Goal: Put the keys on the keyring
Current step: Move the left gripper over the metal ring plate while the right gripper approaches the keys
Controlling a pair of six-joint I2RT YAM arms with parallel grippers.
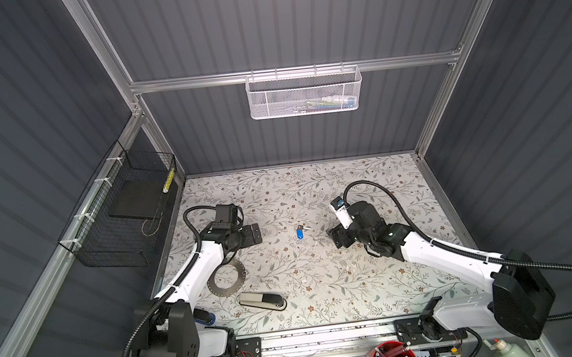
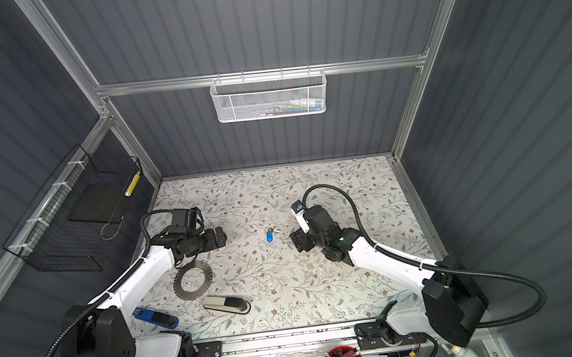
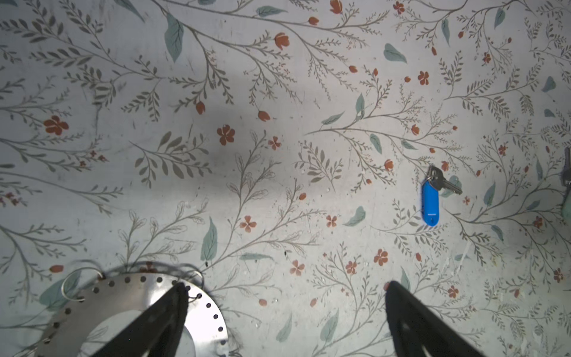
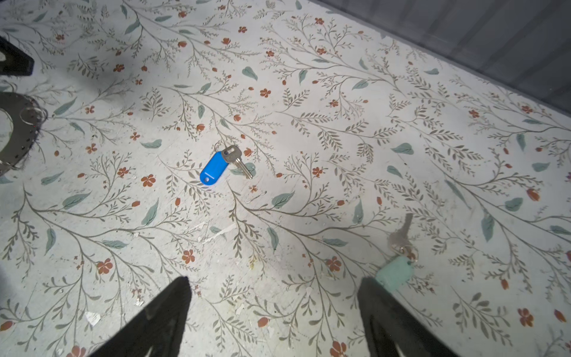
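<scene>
Left gripper (image 3: 285, 284) gapes empty over the keyring (image 3: 123, 295), which lies flat on the table. Right gripper (image 4: 275, 279), also wide and empty, hovers just beside the mint-tagged key (image 4: 397, 269). Blue-tagged key (image 4: 213, 171) lies mid-table, unthreaded. Step: first pickup. Next, probably: move the right gripper toward the blue-tagged key.

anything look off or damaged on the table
The floral table cover is scuffed, with white torn flecks near the blue-tagged key. Nothing looks spilled; the keyring lies flat.
</scene>
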